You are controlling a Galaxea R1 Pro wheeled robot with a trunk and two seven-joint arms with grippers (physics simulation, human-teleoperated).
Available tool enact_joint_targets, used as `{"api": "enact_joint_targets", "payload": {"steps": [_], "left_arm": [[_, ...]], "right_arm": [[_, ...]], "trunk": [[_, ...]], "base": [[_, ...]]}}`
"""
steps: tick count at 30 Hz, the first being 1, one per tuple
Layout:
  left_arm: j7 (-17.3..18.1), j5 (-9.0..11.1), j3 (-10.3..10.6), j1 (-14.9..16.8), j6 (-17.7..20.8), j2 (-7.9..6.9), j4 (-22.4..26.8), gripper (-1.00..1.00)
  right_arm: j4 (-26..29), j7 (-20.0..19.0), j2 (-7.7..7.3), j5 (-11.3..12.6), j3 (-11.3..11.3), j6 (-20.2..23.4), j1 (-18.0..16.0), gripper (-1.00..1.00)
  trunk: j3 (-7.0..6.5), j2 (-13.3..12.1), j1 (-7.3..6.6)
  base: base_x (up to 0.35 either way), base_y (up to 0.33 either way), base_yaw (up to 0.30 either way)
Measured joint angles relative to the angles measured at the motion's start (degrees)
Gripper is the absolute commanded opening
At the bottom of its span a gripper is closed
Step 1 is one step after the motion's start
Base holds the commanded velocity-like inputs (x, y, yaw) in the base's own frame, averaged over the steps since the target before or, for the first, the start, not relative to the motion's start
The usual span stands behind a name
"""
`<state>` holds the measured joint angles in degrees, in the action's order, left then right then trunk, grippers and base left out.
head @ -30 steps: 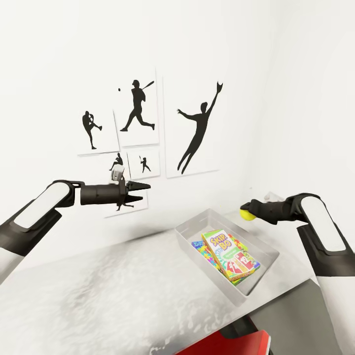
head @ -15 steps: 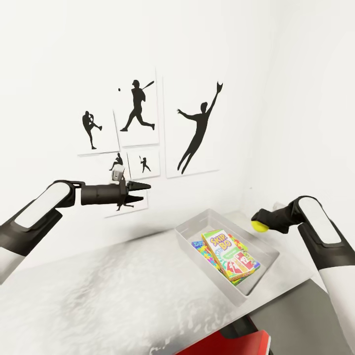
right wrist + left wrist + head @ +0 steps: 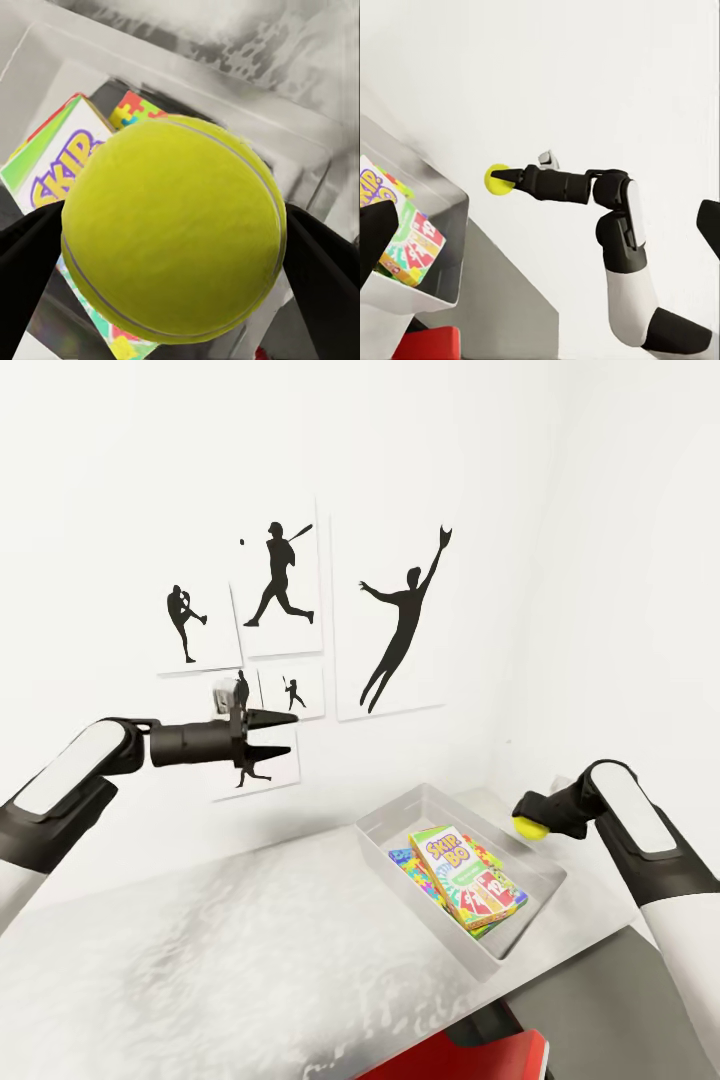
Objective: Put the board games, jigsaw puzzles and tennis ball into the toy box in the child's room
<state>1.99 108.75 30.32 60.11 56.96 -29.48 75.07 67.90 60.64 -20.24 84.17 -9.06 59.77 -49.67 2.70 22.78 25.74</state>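
My right gripper (image 3: 527, 823) is shut on the yellow-green tennis ball (image 3: 528, 826), held in the air just beyond the right rim of the light-grey toy box (image 3: 385, 825). From the right wrist the ball (image 3: 174, 229) looms large between the two black fingers (image 3: 27, 259). Inside the toy box a green-yellow-red Skip-Bo board game (image 3: 462, 875) lies on top of a jigsaw puzzle (image 3: 410, 864). The left wrist view catches the ball (image 3: 497, 179) and the toy box (image 3: 431, 187). My left gripper (image 3: 277, 734) hangs open and empty, high above the white table (image 3: 220, 950).
Black silhouette pictures (image 3: 392, 620) hang on the white wall behind the table. A red object (image 3: 470, 1060) pokes out below the table's front edge. The tabletop to the left of the toy box is bare.
My right gripper has carried the tennis ball lower and rightward, toward the toy box's right side. The left arm has risen slightly and drawn a little to the left.
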Motion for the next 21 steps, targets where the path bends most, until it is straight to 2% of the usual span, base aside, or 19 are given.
{"api": "enact_joint_targets", "payload": {"steps": [4,6,15,21], "left_arm": [[-0.05,1.46,-0.40,0.00,0.69,0.00,0.00,1.00],[-0.07,1.66,-0.50,0.03,1.07,0.00,0.00,1.00],[-0.08,1.85,-0.39,0.09,2.05,0.17,0.00,1.00],[-0.08,1.90,-0.11,0.08,2.08,0.16,0.01,1.00]], "right_arm": [[-0.04,-0.20,0.25,-4.22,0.17,-0.01,0.10,-1.00],[-0.02,-0.27,0.36,-5.16,0.21,-0.01,0.15,-1.00],[0.46,-0.48,0.48,-5.82,0.19,-0.01,0.51,-1.00],[0.60,-0.44,0.57,-5.76,0.48,-0.01,0.52,-1.00]], "trunk": [[0.00,0.00,0.00],[0.00,0.00,0.00],[0.00,0.00,0.00],[0.30,-0.01,0.00]], "base": [[0.000,0.000,0.000],[0.000,0.000,0.000],[0.000,0.000,0.009],[0.000,0.000,0.137]]}}
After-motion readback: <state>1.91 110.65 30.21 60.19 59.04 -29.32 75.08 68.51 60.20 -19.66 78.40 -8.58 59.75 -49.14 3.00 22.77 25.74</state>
